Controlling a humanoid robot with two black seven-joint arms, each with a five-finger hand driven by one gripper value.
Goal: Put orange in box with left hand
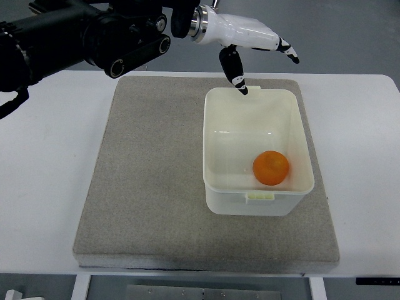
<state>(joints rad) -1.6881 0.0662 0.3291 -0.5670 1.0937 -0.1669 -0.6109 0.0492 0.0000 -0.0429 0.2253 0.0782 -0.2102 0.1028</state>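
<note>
An orange (270,167) lies inside the white plastic box (215,150), near its front right corner. The box stands on the right half of a grey mat (150,181). My left arm comes in from the upper left as a black link, ending in a white hand (250,47) that hangs above the box's far rim. Its fingers (287,50) are spread and hold nothing; the thumb points down toward the rim. The right arm does not show.
The mat lies on a white table (44,175). The mat's left half is bare. The table's front edge runs along the bottom of the view, with a grey frame below it.
</note>
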